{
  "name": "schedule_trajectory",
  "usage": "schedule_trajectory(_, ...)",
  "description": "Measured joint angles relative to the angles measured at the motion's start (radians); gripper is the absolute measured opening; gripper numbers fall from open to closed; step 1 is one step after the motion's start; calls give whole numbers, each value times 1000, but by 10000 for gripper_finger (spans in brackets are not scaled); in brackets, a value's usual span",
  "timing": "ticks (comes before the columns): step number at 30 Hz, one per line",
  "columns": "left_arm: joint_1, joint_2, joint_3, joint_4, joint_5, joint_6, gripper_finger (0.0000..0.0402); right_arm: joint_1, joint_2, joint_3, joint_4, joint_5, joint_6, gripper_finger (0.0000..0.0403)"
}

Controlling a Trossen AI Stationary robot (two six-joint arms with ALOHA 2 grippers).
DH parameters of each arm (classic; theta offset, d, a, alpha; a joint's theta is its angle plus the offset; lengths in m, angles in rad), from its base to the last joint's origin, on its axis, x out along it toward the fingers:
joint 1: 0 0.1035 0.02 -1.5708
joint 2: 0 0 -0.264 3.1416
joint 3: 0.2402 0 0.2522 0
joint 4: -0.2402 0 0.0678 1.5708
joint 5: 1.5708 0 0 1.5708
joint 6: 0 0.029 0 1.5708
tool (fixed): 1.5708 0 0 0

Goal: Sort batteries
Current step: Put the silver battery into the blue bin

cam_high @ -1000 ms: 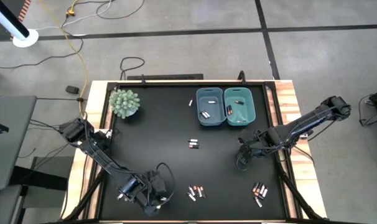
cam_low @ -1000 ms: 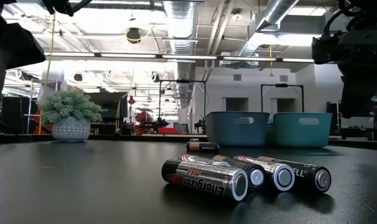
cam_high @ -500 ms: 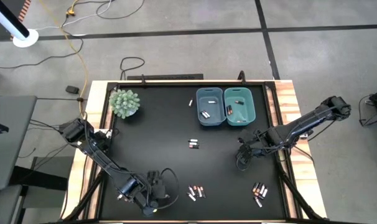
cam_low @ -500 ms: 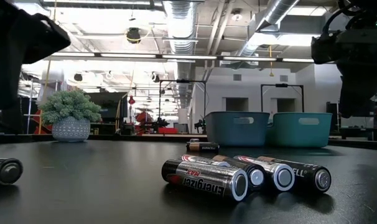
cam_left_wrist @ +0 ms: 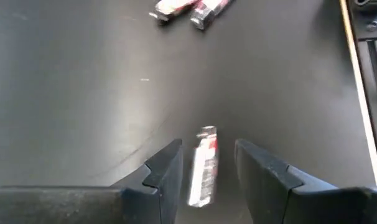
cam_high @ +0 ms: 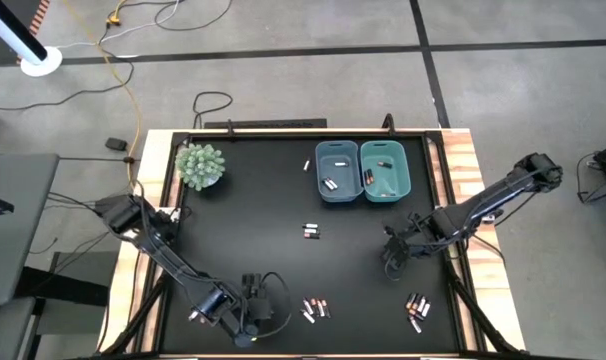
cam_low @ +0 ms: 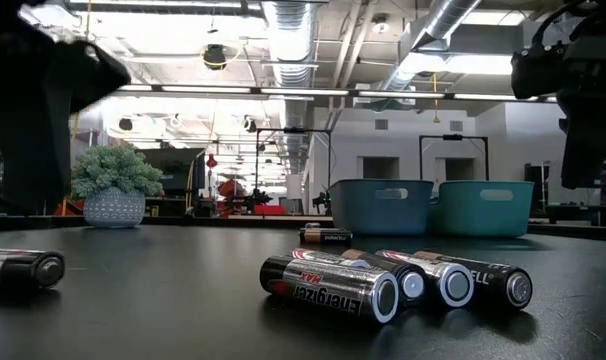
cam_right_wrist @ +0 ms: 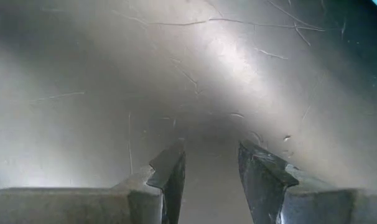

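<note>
My left gripper (cam_high: 259, 312) hangs low over the table's near left part, open. One battery (cam_left_wrist: 204, 165) lies flat on the table between its two fingers, lengthwise to them, with a gap on each side; it also shows in the low view (cam_low: 23, 268). More batteries lie near the front edge (cam_high: 315, 307) (cam_low: 383, 282), at the near right (cam_high: 417, 308) and mid-table (cam_high: 311, 231). My right gripper (cam_right_wrist: 211, 152) stands open above bare table at the right (cam_high: 391, 255).
Two blue bins (cam_high: 337, 170) (cam_high: 385, 168) with a few batteries inside stand side by side at the far middle. One battery (cam_high: 307, 164) lies just left of them. A potted plant (cam_high: 200, 165) stands at the far left corner. Wooden rails (cam_high: 465, 190) edge the table.
My left gripper has shifted a little toward the table's right edge and sunk slightly, rolling about its own axis. A battery has come into the low view from the left and now lies on the table farther right than before. My right arm has shifted slightly.
</note>
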Motion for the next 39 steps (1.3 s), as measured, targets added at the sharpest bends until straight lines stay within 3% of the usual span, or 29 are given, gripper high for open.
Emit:
schedule_trajectory(3, 0, 46, 1, 74, 3, 15, 141, 7, 0, 0, -7, 0, 15, 163)
schedule_trajectory(8, 5, 81, 5, 61, -72, 8, 141, 8, 0, 0, -9, 0, 23, 163)
schedule_trajectory(16, 6, 82, -2, 8, -69, 10, 141, 7, 0, 0, -9, 0, 24, 163)
schedule_trajectory(22, 7, 77, -42, 9, -40, -69, 139, 7, 0, 0, -9, 0, 24, 163)
schedule_trajectory(26, 15, 77, -47, 8, -37, -46, 119, 7, 0, 0, -9, 0, 26, 163)
schedule_trajectory(33, 26, 79, -48, -12, -36, 40, 41, 7, 0, 0, -9, 0, 39, 163)
schedule_trajectory(39, 27, 80, -49, -16, -43, 64, 41, 7, 0, 0, -4, 0, 43, 163)
